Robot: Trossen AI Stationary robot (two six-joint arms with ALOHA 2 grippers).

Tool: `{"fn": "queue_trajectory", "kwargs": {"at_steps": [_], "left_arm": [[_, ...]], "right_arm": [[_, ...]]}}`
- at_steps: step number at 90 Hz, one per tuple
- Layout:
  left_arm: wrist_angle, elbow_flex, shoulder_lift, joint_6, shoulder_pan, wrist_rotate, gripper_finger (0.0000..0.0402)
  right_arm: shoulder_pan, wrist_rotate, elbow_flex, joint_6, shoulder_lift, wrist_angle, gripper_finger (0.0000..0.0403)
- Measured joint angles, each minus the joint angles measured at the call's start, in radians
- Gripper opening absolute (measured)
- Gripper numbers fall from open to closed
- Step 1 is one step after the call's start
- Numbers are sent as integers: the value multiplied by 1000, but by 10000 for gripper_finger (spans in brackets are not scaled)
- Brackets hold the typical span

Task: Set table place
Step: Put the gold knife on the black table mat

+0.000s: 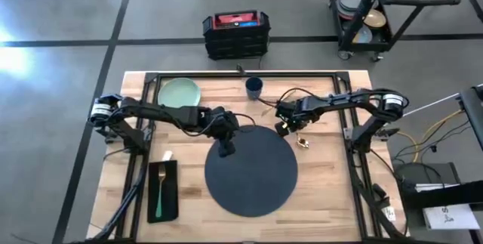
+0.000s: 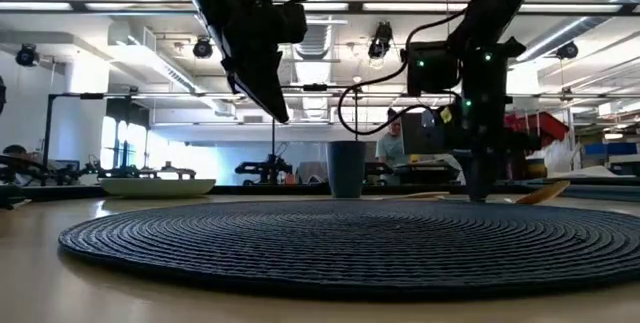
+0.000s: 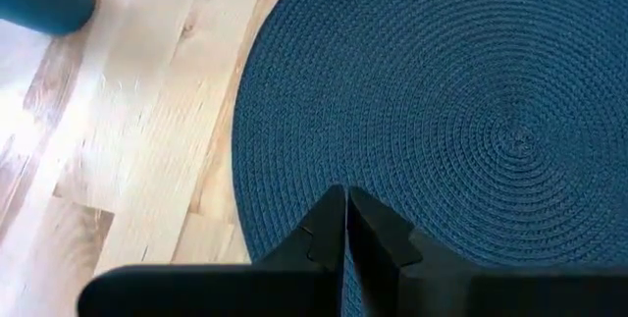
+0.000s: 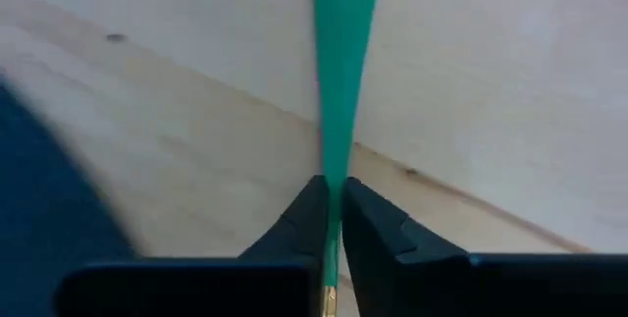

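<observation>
The place was a robotics lab or workshop. A light wooden plank bench (image 1: 324, 191) with a black metal frame stood on a grey concrete floor (image 1: 60, 17). Ceiling strip lights (image 2: 420, 6), exposed ducts, other robot arms (image 2: 270, 168) and a person at a monitor (image 2: 392, 143) showed behind.

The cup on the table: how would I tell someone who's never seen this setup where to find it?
Start at the big round dark placemat in the middle of the light wood table. Look past its far edge to the table's back rail: the cup stands there, just right of the pale green plate. It is small, dark blue and upright, the only tall thing among flat pieces.
</observation>
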Motion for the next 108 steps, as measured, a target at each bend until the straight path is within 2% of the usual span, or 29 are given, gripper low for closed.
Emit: {"fn": "queue_trajectory", "kwargs": {"at_steps": [9,26,44,60,74,85,108], "left_arm": [[0,0,0,0,0,0,2],[-1,0,0,0,0,0,2],[-1,-1,0,2,1,0,2],[2,-1,-1,3,1,0,2],[2,-1,-1,3,1,0,2],[1,-1,-1,3,2,0,2],[-1,-1,-1,3,2,0,2]], "right_arm": [[0,47,-3,1,-32,-58,2],[84,36,-43,111,-134,-125,1],[341,27,-146,442,-256,-120,1],[590,51,-167,763,-314,-119,0],[735,54,-168,986,-303,-158,0],[823,48,-164,1101,-283,-140,0],[906,31,-147,1263,-253,-185,0]]}}
